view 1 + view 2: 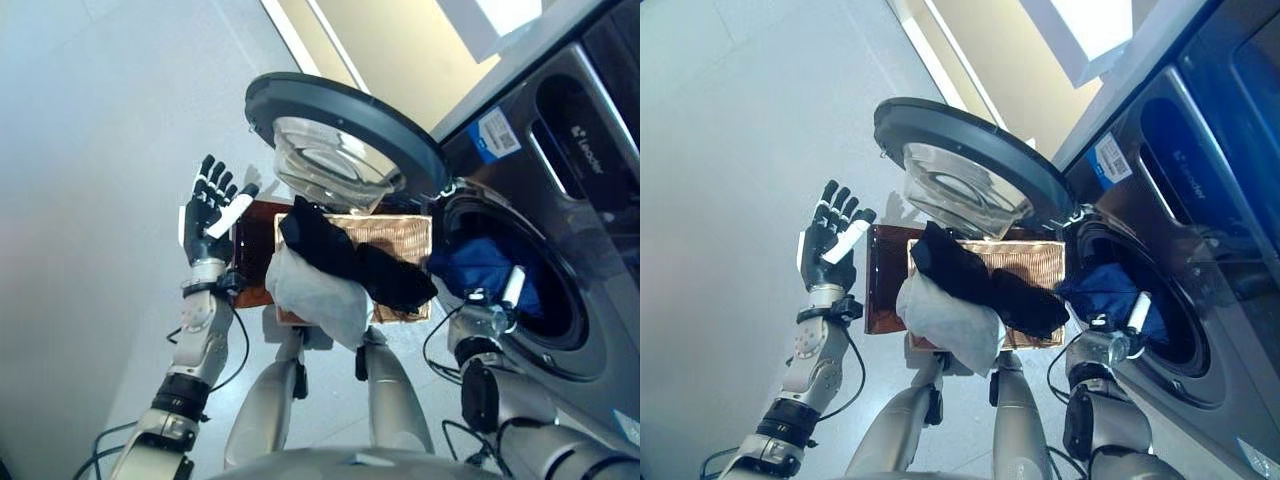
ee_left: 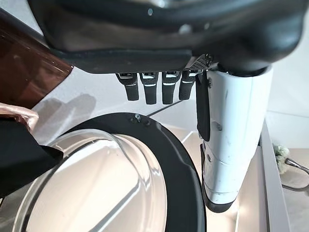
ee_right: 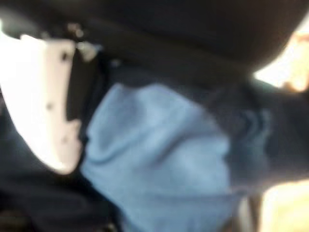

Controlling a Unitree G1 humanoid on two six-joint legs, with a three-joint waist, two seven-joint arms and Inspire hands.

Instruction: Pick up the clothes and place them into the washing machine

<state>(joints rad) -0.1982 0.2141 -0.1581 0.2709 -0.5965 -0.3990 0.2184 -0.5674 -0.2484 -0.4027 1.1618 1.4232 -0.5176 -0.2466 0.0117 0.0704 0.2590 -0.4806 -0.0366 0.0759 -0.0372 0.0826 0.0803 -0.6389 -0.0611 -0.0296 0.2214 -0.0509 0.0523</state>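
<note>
Basket (image 1: 400,235) left of washing machine (image 1: 560,200); clothes (image 1: 340,270) on basket; garment (image 1: 480,265) seemingly in drum.

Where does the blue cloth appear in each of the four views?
Left eye view: the blue cloth is at right of centre, at the mouth of the washing machine, above the right hand.
Right eye view: same place, right of centre.
Left wrist view: not in it.
Right wrist view: fills the middle, beside the white thumb.
Shared landmark: the open round door, also in the left wrist view.

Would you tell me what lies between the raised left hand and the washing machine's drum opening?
In the left eye view, the wicker basket, draped with black cloth and grey cloth, sits between the left hand and drum.
</note>
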